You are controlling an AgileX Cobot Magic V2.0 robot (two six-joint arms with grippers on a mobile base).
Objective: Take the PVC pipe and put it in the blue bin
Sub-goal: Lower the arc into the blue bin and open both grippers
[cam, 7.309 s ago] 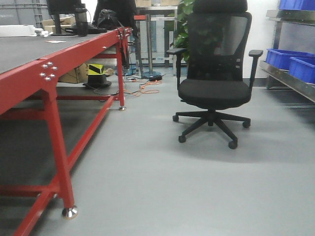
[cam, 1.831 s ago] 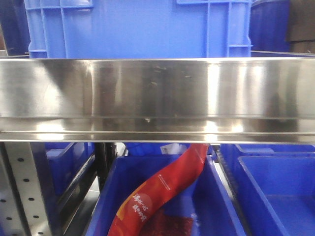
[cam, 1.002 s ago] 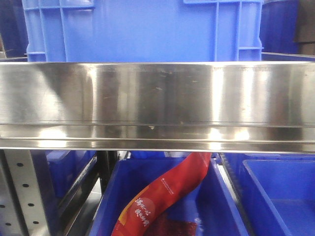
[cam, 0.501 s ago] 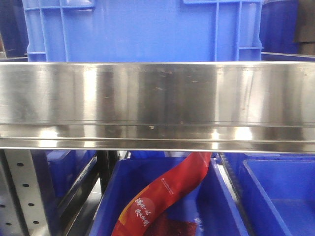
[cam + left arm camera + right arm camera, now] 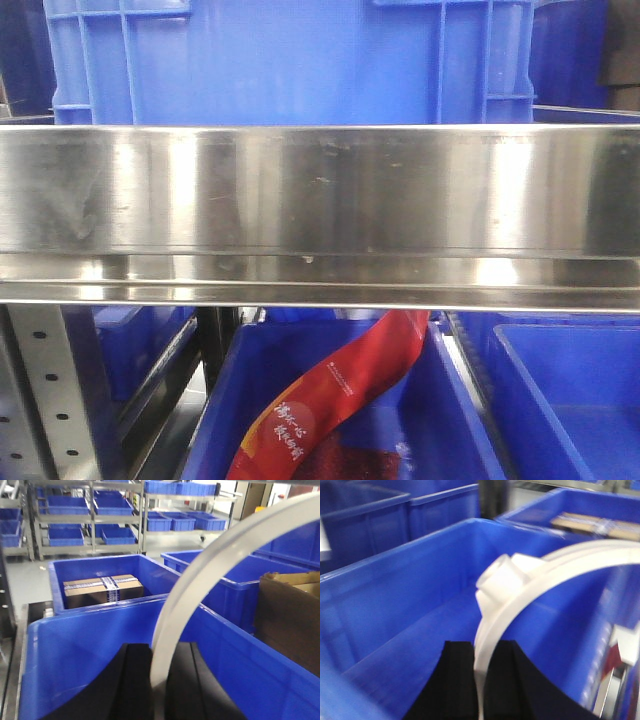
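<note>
In the left wrist view my left gripper [image 5: 159,650] is shut on a long, white, curved strip [image 5: 210,565] that arcs up to the right above a blue bin [image 5: 75,650]. In the right wrist view my right gripper [image 5: 481,647] is shut on a similar white curved strip [image 5: 560,570] above the inside of a blue bin [image 5: 395,595]. A short chunky white piece sits on that strip, the PVC pipe [image 5: 502,577], above the jaws. I see no hole in it. Neither gripper shows in the front view.
A steel shelf edge [image 5: 320,200] fills the front view, with a blue crate [image 5: 280,60] on it. A lower blue bin [image 5: 225,400] holds a red package [image 5: 340,390]. Neighbouring bins hold a taped carton [image 5: 102,587] and brown cardboard [image 5: 287,610].
Seven seconds ago the front view showed open floor, a red table and a chair; now it faces the shelf close up. Over the last second the view has barely shifted.
</note>
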